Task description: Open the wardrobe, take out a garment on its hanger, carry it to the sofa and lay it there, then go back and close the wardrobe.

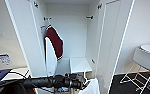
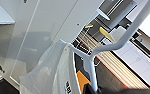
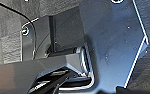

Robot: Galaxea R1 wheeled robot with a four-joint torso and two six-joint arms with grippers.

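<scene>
The wardrobe (image 1: 108, 37) is seen open across the frame centre. At bottom centre, the hanger (image 2: 108, 47) with the garment (image 1: 92, 88) is grasped by the left gripper (image 2: 92, 90). The maroon top (image 1: 56, 41) is hung inside, left of centre. The right gripper's state cannot be told.

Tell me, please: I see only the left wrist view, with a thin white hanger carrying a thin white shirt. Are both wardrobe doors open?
Observer: Yes, in the head view both doors of the tall white wardrobe stand open.
Operator: Does any clothing hang inside?
Observer: A dark maroon top with white trim hangs from the rail, at the left of the head view.
Operator: Where is my load?
Observer: The shirt on its hanger is outside, low before the opening, at the left gripper.
</scene>
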